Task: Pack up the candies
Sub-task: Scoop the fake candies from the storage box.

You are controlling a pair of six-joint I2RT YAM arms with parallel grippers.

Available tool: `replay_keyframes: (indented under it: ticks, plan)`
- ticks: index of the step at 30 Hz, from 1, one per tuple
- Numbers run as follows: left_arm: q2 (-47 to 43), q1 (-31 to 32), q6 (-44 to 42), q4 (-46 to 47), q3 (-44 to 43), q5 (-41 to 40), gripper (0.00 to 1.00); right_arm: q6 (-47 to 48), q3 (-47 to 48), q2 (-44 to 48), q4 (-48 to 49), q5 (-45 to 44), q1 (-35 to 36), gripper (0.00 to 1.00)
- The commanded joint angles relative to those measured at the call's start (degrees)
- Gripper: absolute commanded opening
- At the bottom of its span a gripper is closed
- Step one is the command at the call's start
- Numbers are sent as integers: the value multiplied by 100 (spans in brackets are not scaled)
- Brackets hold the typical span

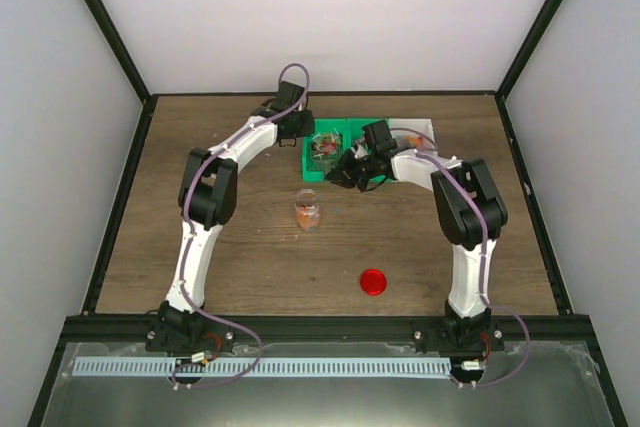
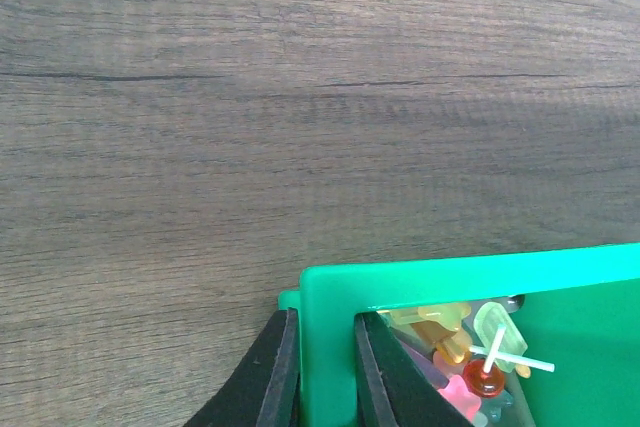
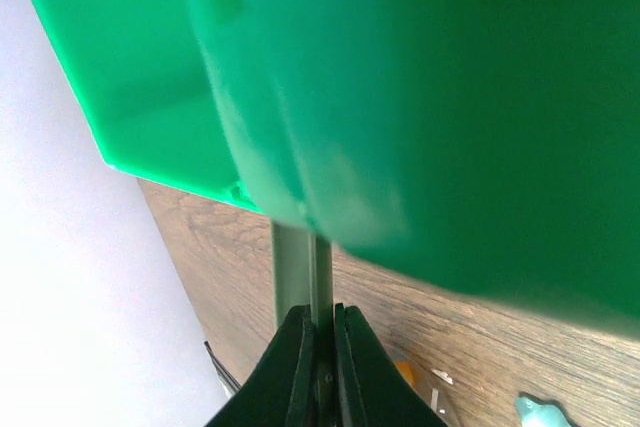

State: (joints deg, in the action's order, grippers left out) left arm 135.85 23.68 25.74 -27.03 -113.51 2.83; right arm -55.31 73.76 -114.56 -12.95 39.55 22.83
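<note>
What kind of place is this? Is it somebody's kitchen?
Probably a robot lab's test booth, not a kitchen: a left arm and right arm bolted to a wood-grain table, boxed in by plain white walls on a black frame.

L arm (image 1: 196, 257) & R arm (image 1: 462, 277): same build. White moulded link shells, smooth & rounded, w/ chunky black joint housings (image 1: 212, 192) btwn them; the biggest black block sits approx. mid-arm. A thin lilac cable (image 1: 293, 66) runs along each arm's outer side. It loops free at the L arm's 12 o'clock end and spills out in slack curves by the bases (image 1: 180, 329) at 6 o'clock. Bases are black, w/ small red/orange bits at the connectors. L gripper (image 2: 325, 315) & R gripper (image 3: 320, 311): matte black fingers, flat inner faces, outer edges flaring wider toward the wrist, faintly grainy finish. Screws & markings: too small to tell.
</note>
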Motion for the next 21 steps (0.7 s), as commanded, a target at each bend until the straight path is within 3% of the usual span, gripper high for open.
replay_keyframes:
  ticks: [1, 6, 12, 21]
  plan:
    - [659, 123, 140, -1571, 577, 537, 11, -267, -234, 140, 161, -572, -120, 5]
    - [644, 128, 141, -1556, 589, 551, 11, -499, -747, 537, 838, -558, -116, 15]
    - [663, 128, 151, -1545, 583, 579, 11, -593, -1032, 787, 1351, -527, -121, 39]
    - [627, 128, 151, -1540, 613, 579, 11, -1348, -1532, 923, 2467, -417, -120, 55]
